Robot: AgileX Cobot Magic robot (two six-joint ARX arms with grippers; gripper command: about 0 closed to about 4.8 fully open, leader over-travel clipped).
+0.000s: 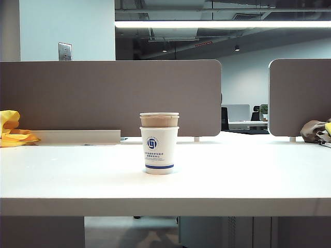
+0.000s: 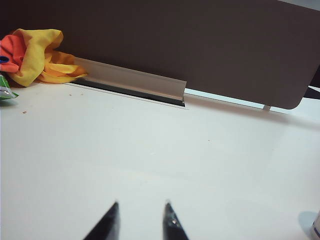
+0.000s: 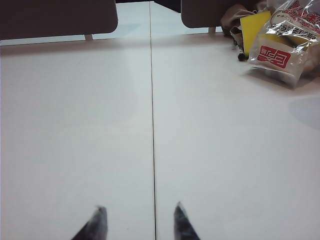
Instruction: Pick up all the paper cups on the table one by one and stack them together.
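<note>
Standing nested in one stack (image 1: 159,143) mid-table (image 1: 248,175), the cups look finished; left tool (image 2: 141,222) and right tool (image 3: 137,220) hover apart, empty.

An open-plan office: grey desk partitions (image 1: 108,95), white table (image 1: 232,170), ceiling strip lights (image 1: 222,24)

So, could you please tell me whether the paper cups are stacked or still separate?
Stacked: the brown cup sits nested inside a white logo cup, upright on the table.
</note>
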